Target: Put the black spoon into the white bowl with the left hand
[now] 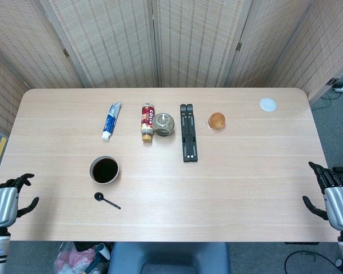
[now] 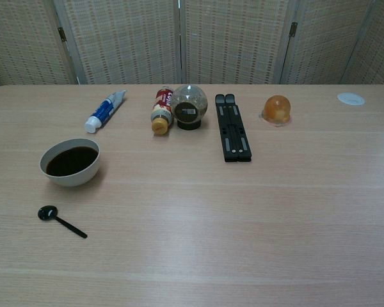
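A small black spoon point(image 1: 106, 200) point(image 2: 61, 220) lies flat on the table near the front left, its round end toward the left. Just behind it stands the white bowl point(image 1: 104, 170) point(image 2: 70, 162), dark inside. My left hand point(image 1: 7, 201) hovers at the table's left front edge, open, well to the left of the spoon and holding nothing. My right hand point(image 1: 331, 194) hangs open at the right front edge, far from both. Neither hand shows in the chest view.
Along the back stand a toothpaste tube point(image 1: 111, 120), a lying bottle point(image 1: 147, 122), a round glass jar point(image 1: 164, 124), a black folded stand point(image 1: 188, 140), an orange ball-shaped object point(image 1: 216, 121) and a white lid point(image 1: 267, 104).
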{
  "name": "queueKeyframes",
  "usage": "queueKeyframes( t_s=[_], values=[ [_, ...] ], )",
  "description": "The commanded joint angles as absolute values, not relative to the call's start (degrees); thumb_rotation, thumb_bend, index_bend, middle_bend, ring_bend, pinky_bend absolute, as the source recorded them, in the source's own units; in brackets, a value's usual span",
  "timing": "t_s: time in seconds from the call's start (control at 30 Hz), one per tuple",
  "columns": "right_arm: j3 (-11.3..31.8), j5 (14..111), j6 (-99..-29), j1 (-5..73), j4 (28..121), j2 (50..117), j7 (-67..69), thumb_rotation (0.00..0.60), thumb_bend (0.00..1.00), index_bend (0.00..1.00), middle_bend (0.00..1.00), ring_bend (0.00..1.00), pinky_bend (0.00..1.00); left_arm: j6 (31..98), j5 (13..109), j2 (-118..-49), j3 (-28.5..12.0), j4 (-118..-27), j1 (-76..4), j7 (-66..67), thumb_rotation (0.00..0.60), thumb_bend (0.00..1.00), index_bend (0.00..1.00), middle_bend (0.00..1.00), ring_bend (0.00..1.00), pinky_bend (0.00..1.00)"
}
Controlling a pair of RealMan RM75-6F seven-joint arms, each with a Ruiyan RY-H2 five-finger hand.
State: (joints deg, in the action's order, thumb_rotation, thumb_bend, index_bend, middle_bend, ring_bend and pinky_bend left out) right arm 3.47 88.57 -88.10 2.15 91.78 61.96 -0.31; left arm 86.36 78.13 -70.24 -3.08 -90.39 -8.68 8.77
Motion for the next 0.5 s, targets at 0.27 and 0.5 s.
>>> queueKeyframes(
  t_s=[0.27,0.5],
  values=[
    [3.44,88.79,-88.66,1.95,91.61,61.81,0.17,0.6,0.21,0.09,0.18,0.19,0.29,85.87,78.7,-69.96,-3.65,-91.18,-8.54,9.52,0.6,0.29,0.31,0.46,0.4,0.49],
    [3.63,89.0,-89.0,2.03,91.59,61.65,0.27,0.6,0.21,0.09,0.18,0.19,0.29,84.73,81.24,-69.43,-4.28,-92.24,-10.1,9.69,0.6,0.29,0.32,0.46,0.4,0.49]
  ],
)
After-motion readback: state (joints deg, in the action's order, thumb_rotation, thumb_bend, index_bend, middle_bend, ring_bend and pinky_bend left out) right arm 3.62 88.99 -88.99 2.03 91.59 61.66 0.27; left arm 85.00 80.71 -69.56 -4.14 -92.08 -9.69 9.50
